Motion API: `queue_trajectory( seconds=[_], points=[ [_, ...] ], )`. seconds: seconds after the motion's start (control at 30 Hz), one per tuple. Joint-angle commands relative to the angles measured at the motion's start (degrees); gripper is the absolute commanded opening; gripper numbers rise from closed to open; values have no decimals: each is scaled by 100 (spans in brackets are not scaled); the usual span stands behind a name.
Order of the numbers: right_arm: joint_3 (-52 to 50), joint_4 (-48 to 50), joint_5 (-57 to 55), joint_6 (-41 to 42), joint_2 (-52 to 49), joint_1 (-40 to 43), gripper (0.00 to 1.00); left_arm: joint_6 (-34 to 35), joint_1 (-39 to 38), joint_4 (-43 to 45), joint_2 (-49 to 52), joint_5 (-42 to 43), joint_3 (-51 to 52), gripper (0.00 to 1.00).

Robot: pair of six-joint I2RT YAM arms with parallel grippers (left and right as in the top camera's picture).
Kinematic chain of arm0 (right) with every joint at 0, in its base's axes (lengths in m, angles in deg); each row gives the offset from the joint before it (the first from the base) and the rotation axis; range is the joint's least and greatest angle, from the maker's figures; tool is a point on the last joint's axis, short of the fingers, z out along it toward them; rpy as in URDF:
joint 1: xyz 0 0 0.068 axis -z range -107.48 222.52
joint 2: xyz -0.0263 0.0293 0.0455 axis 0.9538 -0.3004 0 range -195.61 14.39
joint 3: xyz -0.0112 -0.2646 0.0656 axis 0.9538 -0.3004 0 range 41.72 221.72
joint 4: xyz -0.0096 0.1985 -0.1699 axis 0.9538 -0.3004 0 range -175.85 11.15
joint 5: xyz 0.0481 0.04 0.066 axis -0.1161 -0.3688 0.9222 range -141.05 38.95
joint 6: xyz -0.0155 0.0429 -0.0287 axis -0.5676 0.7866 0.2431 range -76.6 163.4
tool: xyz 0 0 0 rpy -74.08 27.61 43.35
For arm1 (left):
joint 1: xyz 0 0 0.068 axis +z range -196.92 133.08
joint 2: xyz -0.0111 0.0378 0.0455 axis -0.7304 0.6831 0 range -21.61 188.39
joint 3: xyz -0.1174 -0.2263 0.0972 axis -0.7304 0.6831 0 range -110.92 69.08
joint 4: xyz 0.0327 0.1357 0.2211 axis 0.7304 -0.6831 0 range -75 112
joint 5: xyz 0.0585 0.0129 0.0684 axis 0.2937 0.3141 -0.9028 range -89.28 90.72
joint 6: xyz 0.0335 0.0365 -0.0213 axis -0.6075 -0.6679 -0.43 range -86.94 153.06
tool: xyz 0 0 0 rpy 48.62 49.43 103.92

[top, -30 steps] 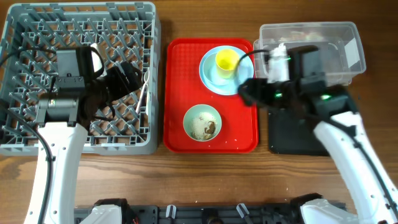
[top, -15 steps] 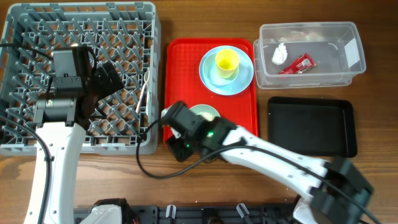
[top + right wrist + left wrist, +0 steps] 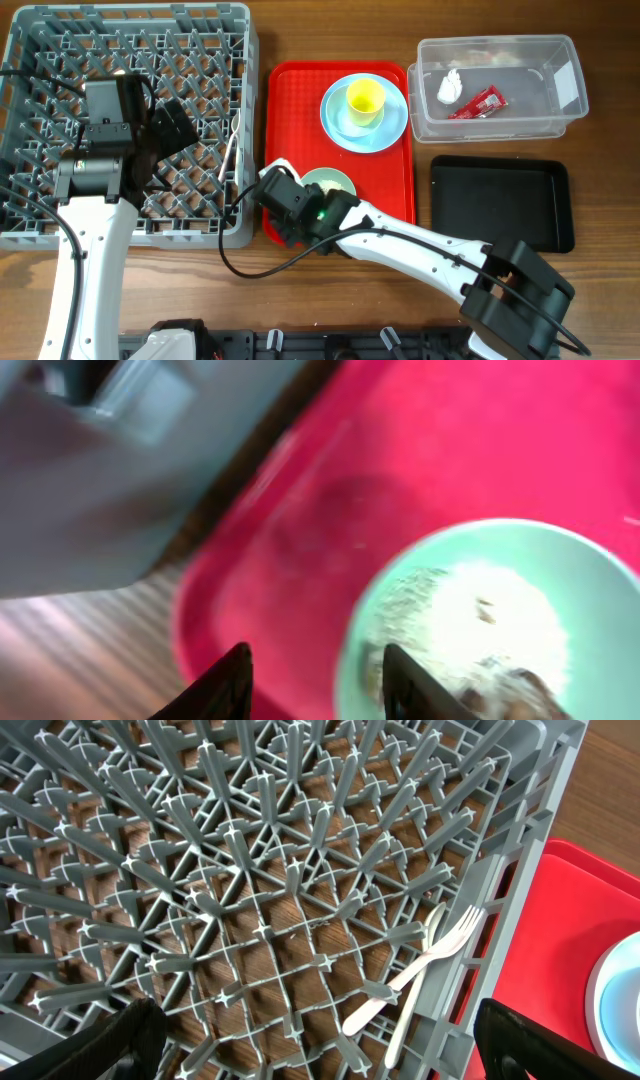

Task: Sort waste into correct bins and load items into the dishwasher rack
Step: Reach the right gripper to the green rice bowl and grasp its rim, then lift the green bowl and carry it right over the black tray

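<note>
1. Swinging across from the clear tub point(image 3: 565, 50) over the last second, the right gripper point(image 3: 278, 200) has reached the end of the red tray point(image 3: 290, 100) nearer the robot, on the rack side; the left arm has shifted slightly and is now still.
2. Its fingers stand partly apart with nothing clamped. In the blurred wrist view the rim of the mint-green bowl point(image 3: 600, 575) shows between them, contact unclear.
3. That bowl sits on the red tray and holds whitish-brown food scraps point(image 3: 490, 620).
4. The left gripper point(image 3: 325, 1045) is spread wide and empty above the grey dishwasher rack point(image 3: 40, 230), where a white fork point(image 3: 462, 928) and spoon point(image 3: 434, 917) lie crossed by its tray-side wall.
5. A yellow cup point(image 3: 365, 98) stands on the light blue plate point(image 3: 392, 125).
6. A crumpled napkin point(image 3: 448, 87) and a red wrapper point(image 3: 478, 102) lie in the tub, with the black tray point(image 3: 500, 205) beside it.
</note>
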Motion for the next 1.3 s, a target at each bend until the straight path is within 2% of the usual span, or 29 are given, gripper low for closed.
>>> queue_trajectory(
  seconds=[0.0,0.13,0.23,0.43,0.57,0.73,0.8,0.87,1.1,1.27],
  points=[
    [0,-149,-566,107,-52,20,42,-92,31,2,11,-111,-17,100],
    [0,-192,-367,184,-52,17,41,-92,31,2,11,-111,-17,100],
    [0,-232,-146,201,-52,17,37,-92,31,2,11,-111,-17,100],
    [-83,-299,-85,417,-52,17,38,-92,31,2,11,-111,-20,100],
    [-479,-105,-85,439,-52,17,38,-92,31,2,11,-111,-17,100],
    [-505,101,-87,435,-52,17,36,-92,31,2,11,-111,-17,100],
    [-505,142,-85,435,-52,17,25,-92,31,2,11,-111,-17,100],
    [-505,140,-87,431,-52,17,21,-92,31,2,11,-111,-17,100],
    [-505,-26,28,417,-52,17,22,-92,31,2,11,-111,-17,100],
    [-511,-280,26,420,-52,17,19,-92,31,2,11,-111,-17,100]
  ],
)
